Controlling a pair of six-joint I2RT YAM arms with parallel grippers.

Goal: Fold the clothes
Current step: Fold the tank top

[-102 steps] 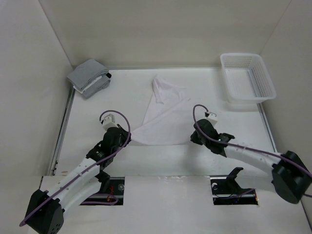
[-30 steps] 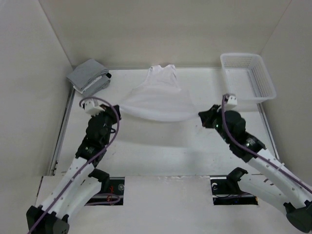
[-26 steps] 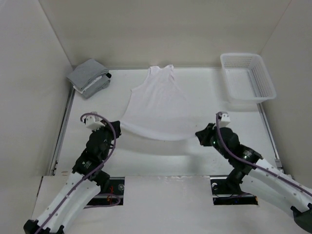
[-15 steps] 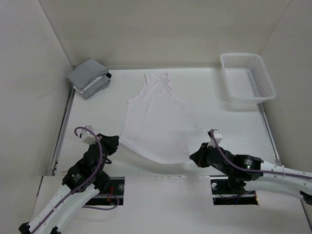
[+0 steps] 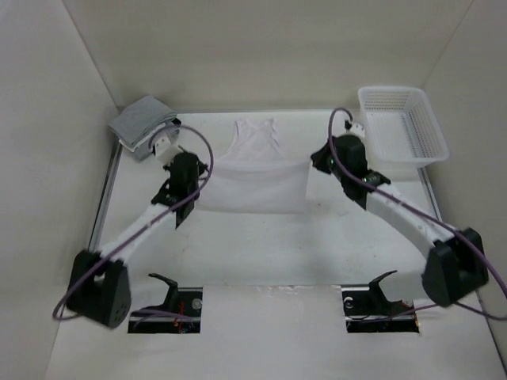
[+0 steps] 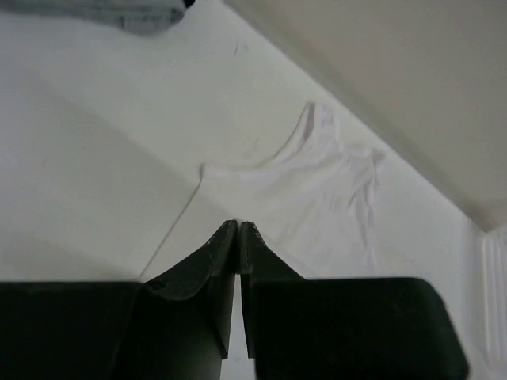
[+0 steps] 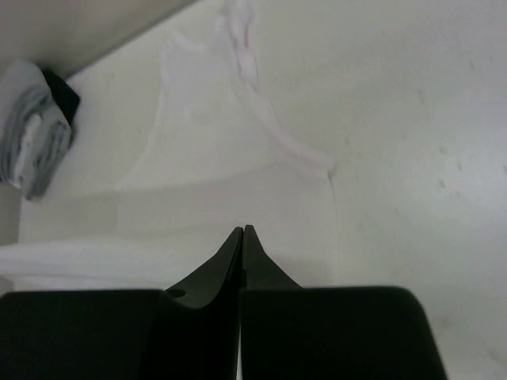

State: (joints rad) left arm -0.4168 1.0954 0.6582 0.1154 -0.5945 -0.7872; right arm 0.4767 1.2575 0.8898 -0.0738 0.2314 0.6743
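White garment (image 5: 253, 186) is mid-fold: left gripper (image 6: 238, 229) and right gripper (image 7: 243, 231) clamp its hem corners above the chest; next, probably, lower and release together.

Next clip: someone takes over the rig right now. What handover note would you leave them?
Left tool: shut on the white garment at its left hem corner.
Right tool: shut on its right hem corner.
Garment: mid-table, straps toward the back wall, hem doubled up over the chest.
Done: first bottom-up fold, not yet released.
Left: release, then probably fold the sides in.
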